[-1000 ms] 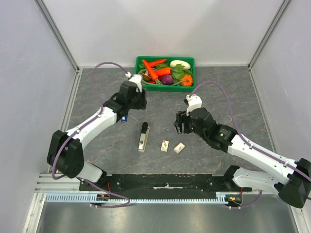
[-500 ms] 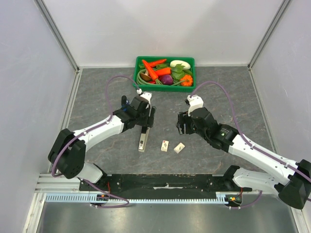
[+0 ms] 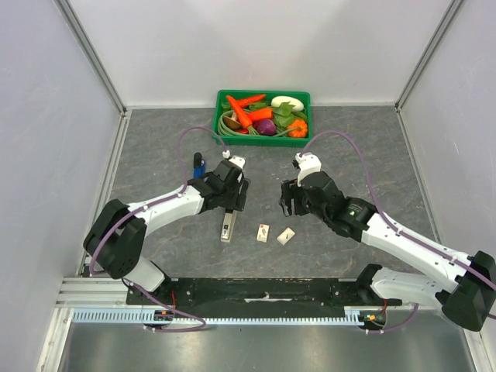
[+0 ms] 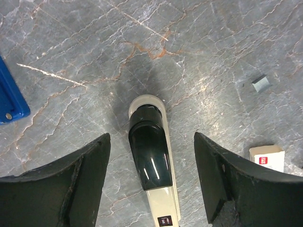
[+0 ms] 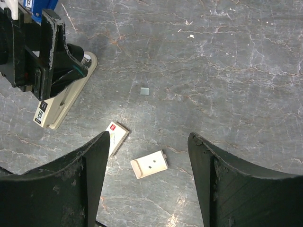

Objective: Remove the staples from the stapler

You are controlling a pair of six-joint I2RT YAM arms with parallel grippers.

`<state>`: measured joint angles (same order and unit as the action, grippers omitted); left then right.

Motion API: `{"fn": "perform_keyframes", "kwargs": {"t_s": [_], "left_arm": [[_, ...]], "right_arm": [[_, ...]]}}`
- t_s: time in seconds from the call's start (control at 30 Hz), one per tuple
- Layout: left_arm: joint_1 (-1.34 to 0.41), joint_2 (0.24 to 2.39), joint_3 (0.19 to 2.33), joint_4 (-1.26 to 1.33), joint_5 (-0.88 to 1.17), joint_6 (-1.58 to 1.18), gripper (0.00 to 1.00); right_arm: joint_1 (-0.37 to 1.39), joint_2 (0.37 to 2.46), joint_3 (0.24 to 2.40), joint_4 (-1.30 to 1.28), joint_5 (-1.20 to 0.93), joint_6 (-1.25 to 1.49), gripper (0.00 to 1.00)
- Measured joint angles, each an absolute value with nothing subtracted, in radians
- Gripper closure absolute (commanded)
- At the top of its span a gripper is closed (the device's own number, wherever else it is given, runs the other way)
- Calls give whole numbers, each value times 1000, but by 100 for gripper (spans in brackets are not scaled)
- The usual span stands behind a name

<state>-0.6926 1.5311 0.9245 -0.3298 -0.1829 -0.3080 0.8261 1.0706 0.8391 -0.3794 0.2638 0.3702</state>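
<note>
- While my left gripper [image 4: 150, 142] hangs wide apart, the long cream-white plastic stapler [image 4: 152, 165] with black top lies on the grey marbled table [image 4: 213, 52] between its jaws, untouched.
- My right gripper [image 5: 147, 142] hovers spread, empty.

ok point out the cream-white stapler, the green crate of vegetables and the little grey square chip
cream-white stapler with black top [image 4: 152, 161], left wrist view, on the black top cap
green plastic crate of vegetables [image 3: 263, 93], top external view, on its far rim
little grey square chip [image 5: 145, 91], right wrist view, on its centre
</note>
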Motion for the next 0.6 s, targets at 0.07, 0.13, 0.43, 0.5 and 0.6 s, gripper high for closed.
{"fn": "perform_keyframes", "kwargs": {"t_s": [0.07, 0.13, 0.43, 0.5, 0.6], "left_arm": [[-693, 1535, 923, -335, -184, -309, 29], [-693, 1544, 923, -337, -185, -310, 36], [-693, 1567, 922, -350, -200, -320, 76], [-694, 1568, 922, -350, -205, -320, 93], [-693, 1568, 922, -349, -207, -321, 98]], "right_arm": [[826, 1077, 839, -379, 262, 370, 25], [826, 1084, 839, -380, 259, 370, 25], [826, 1094, 839, -379, 257, 370, 25], [826, 1094, 839, -379, 255, 370, 25], [825, 1094, 839, -380, 253, 370, 26]]}}
